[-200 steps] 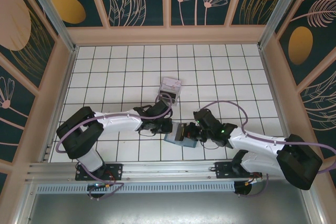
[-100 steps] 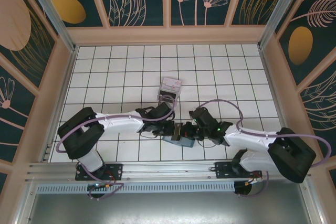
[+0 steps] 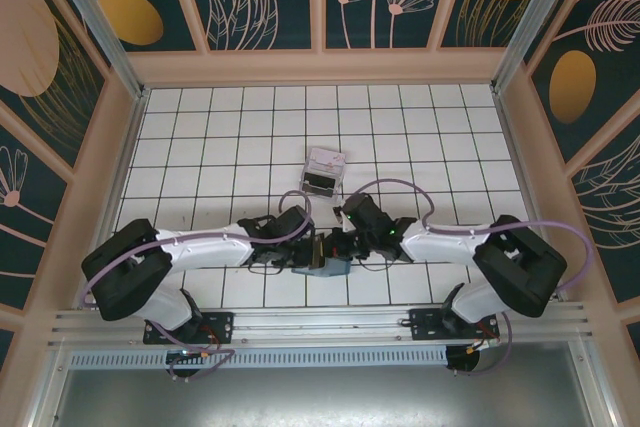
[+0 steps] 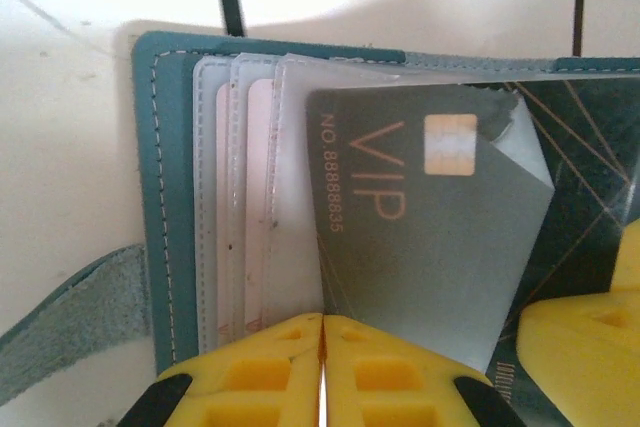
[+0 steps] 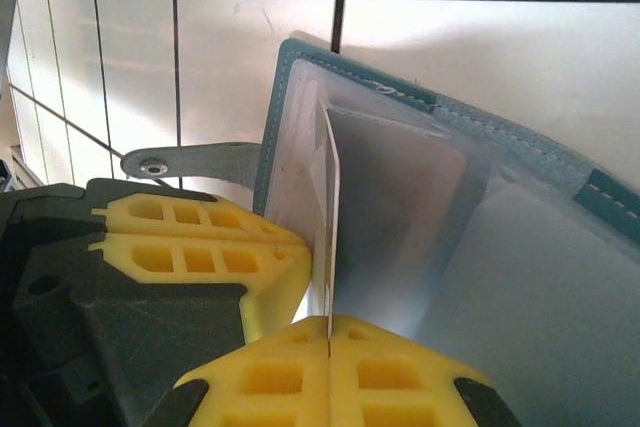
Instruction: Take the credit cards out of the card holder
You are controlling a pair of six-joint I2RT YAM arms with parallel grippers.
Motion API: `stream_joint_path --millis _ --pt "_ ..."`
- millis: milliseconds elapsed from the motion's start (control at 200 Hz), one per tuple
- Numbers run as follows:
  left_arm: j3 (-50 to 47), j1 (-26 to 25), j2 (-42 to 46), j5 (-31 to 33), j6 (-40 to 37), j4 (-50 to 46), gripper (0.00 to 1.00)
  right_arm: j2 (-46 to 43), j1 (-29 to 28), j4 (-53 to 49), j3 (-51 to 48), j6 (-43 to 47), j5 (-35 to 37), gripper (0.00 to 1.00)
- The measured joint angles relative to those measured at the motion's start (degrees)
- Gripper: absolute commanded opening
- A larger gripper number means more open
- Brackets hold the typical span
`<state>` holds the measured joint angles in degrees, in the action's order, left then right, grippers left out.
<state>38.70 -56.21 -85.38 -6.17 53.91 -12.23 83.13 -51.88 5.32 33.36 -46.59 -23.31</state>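
The card holder (image 4: pixel 160 197) lies open on the tiled surface (image 3: pixel 220 127) at its near edge, between the two arms. A grey VIP card (image 4: pixel 420 237) sits askew in its clear sleeves, beside a pale pinkish card (image 4: pixel 255 197). The left tool (image 4: pixel 322 347) has its fingers pressed together at the grey card's lower edge; whether they pinch anything cannot be told. The right tool (image 5: pixel 328 347) is closed on a thin leaf (image 5: pixel 332 207) standing upright from the holder, card or sleeve unclear. The two tools sit just beside each other, the holder's grey tab (image 5: pixel 190 159) beyond them. A small clear tray (image 3: pixel 324 169) lies farther back.
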Motion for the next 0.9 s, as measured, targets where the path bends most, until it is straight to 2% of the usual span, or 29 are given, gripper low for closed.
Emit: stream_joint_path --millis 280,590,721,901 --pt "-1.81 0.04 1.16 0.48 1.05 1.79 0.09 0.13 -0.33 -3.96 1.81 1.42 1.86 0.00" --pt "-2.34 0.04 1.68 0.70 1.29 2.54 0.09 -7.82 1.51 -13.49 2.29 4.98 7.67 0.00" --pt "-2.49 0.04 3.08 1.84 1.31 0.90 0.10 -9.60 2.47 -19.63 5.97 10.88 11.17 0.04" --pt "-3.23 0.04 8.70 4.46 2.16 -1.18 0.11 -10.64 4.26 -24.28 12.72 24.72 14.82 0.01"
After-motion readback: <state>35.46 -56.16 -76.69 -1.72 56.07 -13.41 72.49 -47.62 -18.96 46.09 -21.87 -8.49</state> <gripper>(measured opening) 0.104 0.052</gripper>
